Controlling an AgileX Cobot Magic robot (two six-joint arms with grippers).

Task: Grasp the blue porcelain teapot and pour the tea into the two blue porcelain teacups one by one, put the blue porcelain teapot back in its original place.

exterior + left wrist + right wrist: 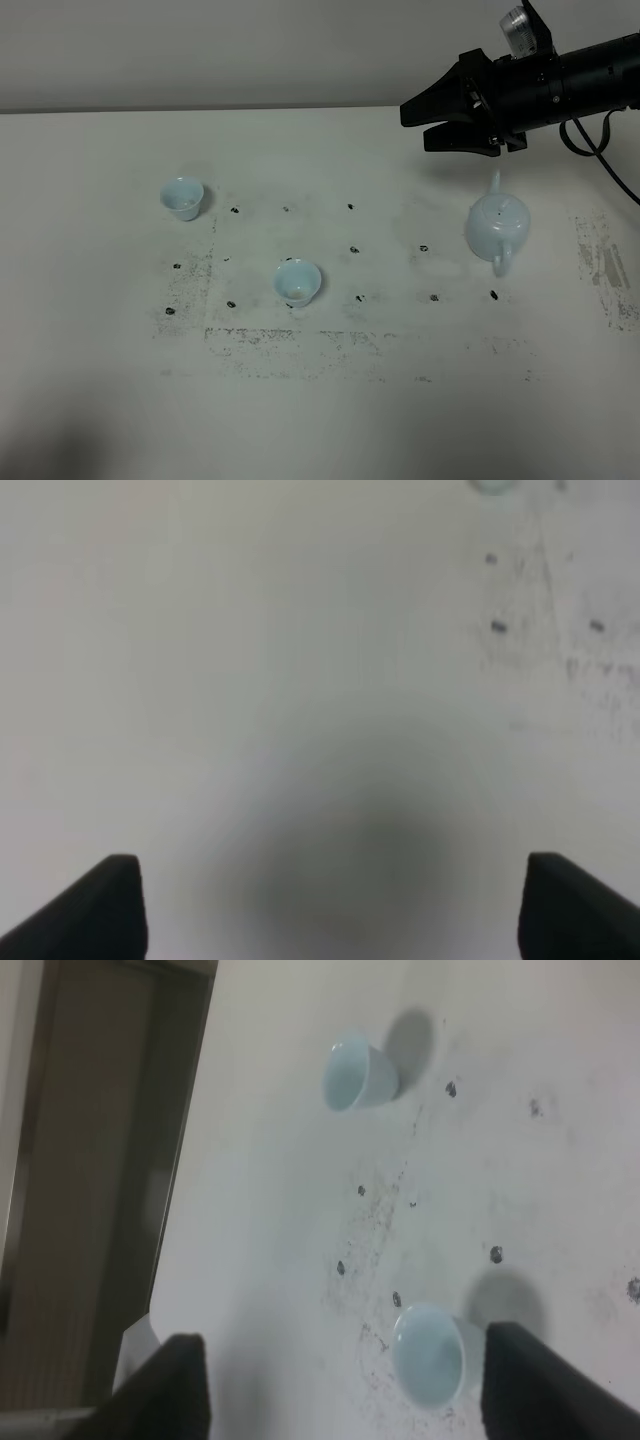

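While the blue porcelain teapot point(497, 228) stands untouched right of centre on the worktop point(100, 330), the exterior high view shows the right gripper point(415, 128) raised near its spout side, jaws about half open and empty, so grasping looks not yet begun. One teapot, two teacups: the far-left teacup point(183, 197) and the centre teacup point(298, 281). The left wrist view shows the left gripper point(340, 920) spread wide, holding nothing. The right wrist view faces both teacups; next, the right gripper probably must descend onto the loop handle point(503, 262).

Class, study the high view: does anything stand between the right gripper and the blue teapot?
Nothing visible does. The right gripper, jaws open, hangs close by the teapot; both teacups stand far off to the left.
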